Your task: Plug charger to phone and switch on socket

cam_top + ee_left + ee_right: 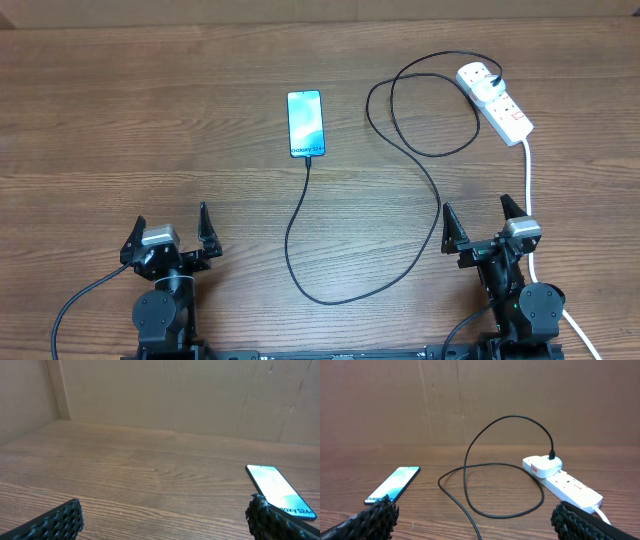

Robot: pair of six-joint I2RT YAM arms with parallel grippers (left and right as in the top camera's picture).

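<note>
Tabletop (120,110) of brown wood fills the overhead view, with open wood across its whole left half. The phone (306,124) lies flat just left of upper centre, screen up, long edges running up and down the frame, well apart from both arms. The charger (515,416) meets the phone's lower short edge; whether its tip is seated I cannot tell. From there the cable drops toward lower centre, swings up to the right, and loops to a white plug (477,75) on the upper end of the socket (500,108) at upper right. The socket lies slanted near the right edge, and its white cord (528,185) runs down just beside the right arm. The left gripper (170,228) sits at lower left, jaws spread wide, holding nothing. The right gripper (477,215) sits at lower right, jaws likewise spread and holding nothing, with the cable's rising stretch just to its left.
</note>
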